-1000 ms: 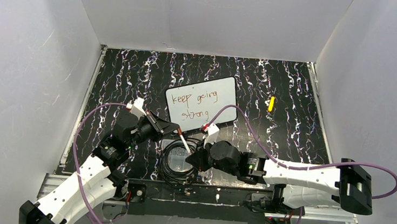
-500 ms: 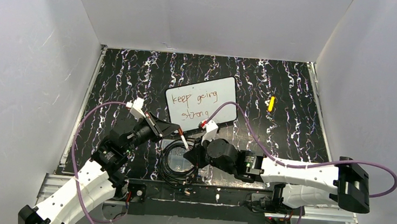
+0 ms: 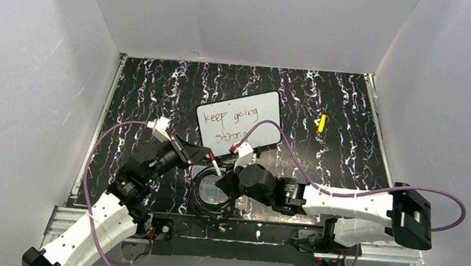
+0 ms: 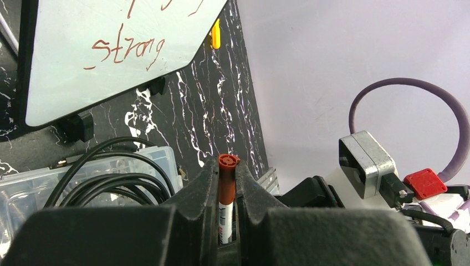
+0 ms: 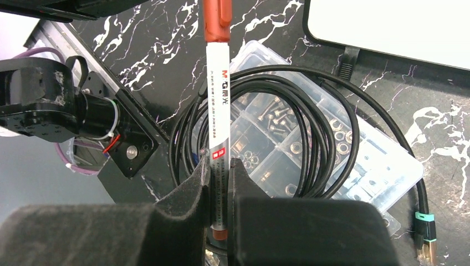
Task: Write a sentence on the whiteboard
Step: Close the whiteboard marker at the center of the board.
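Marker (image 5: 218, 100) is held at both ends above the clear box (image 5: 382, 172). The right gripper (image 5: 219, 164) is closed narrow on the tail of the white barrel. The left gripper (image 4: 226, 169) is pinched tight at the red-capped end.

Likely reason: capping or a hand-over, since two holds stop the barrel twisting. Cannot tell if the cap is fully seated.

Whiteboard (image 3: 271, 105) is propped on its feet mid-bench, just beyond both grippers and facing them. The sentence (image 3: 245, 114) "keep going strong" fills two lines, so the writing looks done.

The box holds screws and carries a coiled cable (image 4: 116, 185). It sits at the near edge under the marker — an awkward spot if the marker drops.

Bench (image 3: 153, 87): black with white veins. Plain white walls (image 3: 249, 18) on three sides. A yellow piece (image 3: 322, 122) lies well right of the board.
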Action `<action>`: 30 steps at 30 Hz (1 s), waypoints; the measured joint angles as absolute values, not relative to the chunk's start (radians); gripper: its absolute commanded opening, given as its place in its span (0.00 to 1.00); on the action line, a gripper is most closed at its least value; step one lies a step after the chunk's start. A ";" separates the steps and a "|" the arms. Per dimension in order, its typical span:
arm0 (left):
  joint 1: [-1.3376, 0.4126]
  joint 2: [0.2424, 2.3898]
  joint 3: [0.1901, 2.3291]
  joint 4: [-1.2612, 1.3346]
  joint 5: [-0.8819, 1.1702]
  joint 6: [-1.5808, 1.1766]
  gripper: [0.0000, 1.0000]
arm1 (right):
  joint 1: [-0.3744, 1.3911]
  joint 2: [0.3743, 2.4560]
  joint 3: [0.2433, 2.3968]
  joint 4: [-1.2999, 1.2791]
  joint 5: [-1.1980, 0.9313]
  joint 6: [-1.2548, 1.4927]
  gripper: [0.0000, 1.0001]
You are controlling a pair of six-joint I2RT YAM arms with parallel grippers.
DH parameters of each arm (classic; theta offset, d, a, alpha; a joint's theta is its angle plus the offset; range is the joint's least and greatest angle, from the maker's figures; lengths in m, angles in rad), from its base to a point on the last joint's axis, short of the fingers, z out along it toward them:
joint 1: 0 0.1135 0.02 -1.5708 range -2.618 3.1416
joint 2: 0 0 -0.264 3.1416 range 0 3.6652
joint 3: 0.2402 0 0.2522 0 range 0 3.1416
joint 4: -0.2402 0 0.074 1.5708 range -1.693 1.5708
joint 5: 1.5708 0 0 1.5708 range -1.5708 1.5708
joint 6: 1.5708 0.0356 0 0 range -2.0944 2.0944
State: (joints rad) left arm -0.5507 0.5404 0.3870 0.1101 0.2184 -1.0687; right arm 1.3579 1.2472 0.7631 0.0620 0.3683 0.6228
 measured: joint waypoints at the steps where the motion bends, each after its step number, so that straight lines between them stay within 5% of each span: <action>1: -0.551 0.533 0.381 0.110 0.216 -1.068 0.00 | 1.358 1.251 0.764 0.063 0.368 0.619 0.01; 30: -0.545 0.503 0.322 0.161 0.176 -1.086 0.00 | 1.348 1.312 0.786 0.084 0.410 0.464 0.01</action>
State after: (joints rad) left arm -0.5453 0.5030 0.3222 0.1612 0.1757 -1.0859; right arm 1.3483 1.3117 0.7856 0.0841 0.4103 0.4641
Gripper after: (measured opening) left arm 0.068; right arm 0.143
